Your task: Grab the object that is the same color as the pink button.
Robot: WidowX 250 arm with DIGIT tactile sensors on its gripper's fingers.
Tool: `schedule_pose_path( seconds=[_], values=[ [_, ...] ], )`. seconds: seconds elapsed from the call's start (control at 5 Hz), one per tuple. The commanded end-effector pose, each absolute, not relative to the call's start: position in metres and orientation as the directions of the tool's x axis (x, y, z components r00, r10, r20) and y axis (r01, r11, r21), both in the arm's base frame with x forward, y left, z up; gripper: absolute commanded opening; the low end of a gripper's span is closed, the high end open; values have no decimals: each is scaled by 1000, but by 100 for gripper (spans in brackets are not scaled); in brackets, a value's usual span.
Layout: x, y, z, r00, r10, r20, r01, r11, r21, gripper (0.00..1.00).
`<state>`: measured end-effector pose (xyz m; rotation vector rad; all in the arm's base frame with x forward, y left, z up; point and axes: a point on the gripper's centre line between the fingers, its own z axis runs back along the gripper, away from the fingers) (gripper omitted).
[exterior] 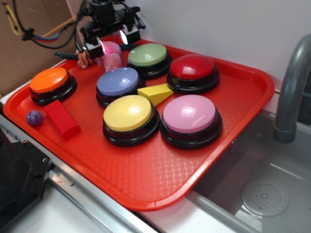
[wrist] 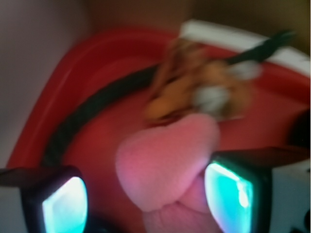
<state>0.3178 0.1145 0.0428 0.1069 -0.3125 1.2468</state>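
Observation:
The pink plush bunny [exterior: 112, 57] lies at the back left of the red tray [exterior: 160, 179], next to the lavender-blue button. My gripper [exterior: 112, 43] hangs right over it. In the wrist view the bunny [wrist: 165, 160] sits between my glowing pads. It is nearer the right pad [wrist: 228, 191], and red tray shows between it and the left pad [wrist: 65, 206]. The gripper [wrist: 148, 196] is open. The pink button [exterior: 189, 114] stands at the tray's front right, far from the gripper.
An orange striped tiger plush [exterior: 83, 57] lies just left of the bunny. Lavender-blue [exterior: 118, 81], green [exterior: 147, 54], red [exterior: 192, 67], yellow [exterior: 128, 112] and orange [exterior: 49, 80] buttons, a yellow wedge [exterior: 156, 92], a red block [exterior: 62, 119] and a purple ball [exterior: 34, 118] fill the tray. A faucet [exterior: 291, 82] stands right.

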Motion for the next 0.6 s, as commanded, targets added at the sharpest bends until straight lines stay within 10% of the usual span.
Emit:
schedule_pose_path(
  seconds=[0.0, 0.2, 0.4],
  values=[
    [325, 128, 40, 269, 929, 255, -935, 315, -160, 100],
    [322, 127, 44, 273, 928, 252, -932, 321, -172, 0],
    [318, 124, 55, 325, 911, 253, -911, 374, -175, 0]
  ],
)
